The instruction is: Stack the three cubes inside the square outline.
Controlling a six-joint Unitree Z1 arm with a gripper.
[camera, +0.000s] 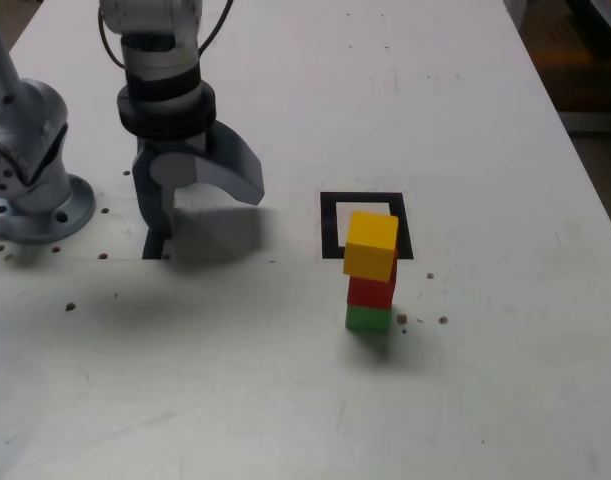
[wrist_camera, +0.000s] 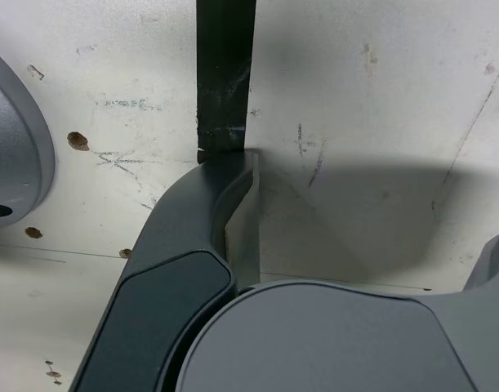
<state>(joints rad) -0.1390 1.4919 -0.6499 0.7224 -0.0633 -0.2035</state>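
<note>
Yellow cube (camera: pixel 371 243): top of a three-high stack, turned a little out of line with the blocks below it.
Red cube (camera: pixel 371 291): middle of the stack, its front face visible below the yellow one.
Green cube (camera: pixel 368 319): bottom block, resting on the white bench (camera: pixel 285 400).
Square outline (camera: pixel 330 224): thick black frame with white centre, near the middle of the bench; its near side is hidden behind the stack.
Stack position: in the exterior view the green base appears to sit on the bench just in front of the frame, not within it; the yellow top only overlaps the frame in the picture. The angle leaves this uncertain.
Task progress: stacking looks complete, all three cubes piled. Judged remaining: placement, if the base is indeed outside the frame. No loose cube on the bench.
Fingers (camera: pixel 200 210): spread wide apart, holding nothing, pointing down at the bench well to the exterior view's left of the stack.
Fingers, contact: one tip stands over the end of a short black bar (wrist_camera: pixel 224 73); whether it touches the surface cannot be told. No cube between them in the wrist view.
Arm base (camera: pixel 30 200): grey mount at the exterior view's left edge.
Bench surface: scattered small brown specks and scuffs.
</note>
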